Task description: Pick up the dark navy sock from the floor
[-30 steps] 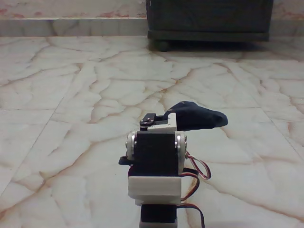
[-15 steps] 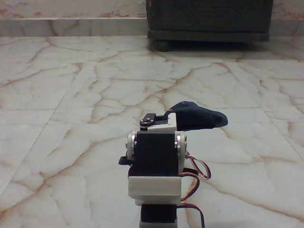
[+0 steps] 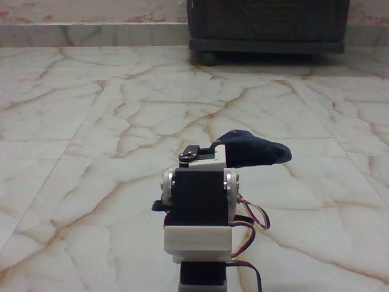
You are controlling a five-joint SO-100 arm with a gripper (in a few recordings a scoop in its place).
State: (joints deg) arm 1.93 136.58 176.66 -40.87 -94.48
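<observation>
The dark navy sock point(image 3: 254, 149) shows just beyond the arm, right of centre against the floor point(image 3: 91, 121) of pale veined marble tiles. Its toe points right and its left end disappears behind the arm's white upper part. The arm point(image 3: 200, 201) stands folded in the foreground, seen from behind, with its black servo blocks facing me. My gripper point(image 3: 214, 157) reaches to the sock's left end, but the arm's own body hides the fingers. I cannot tell whether the sock rests on the tiles or is held.
A dark wooden cabinet point(image 3: 267, 27) on small feet stands at the back, centre-right, against a low marble step point(image 3: 91, 33). Red and black cables point(image 3: 255, 222) loop out on the arm's right side. Open tiles stretch left and right of the arm.
</observation>
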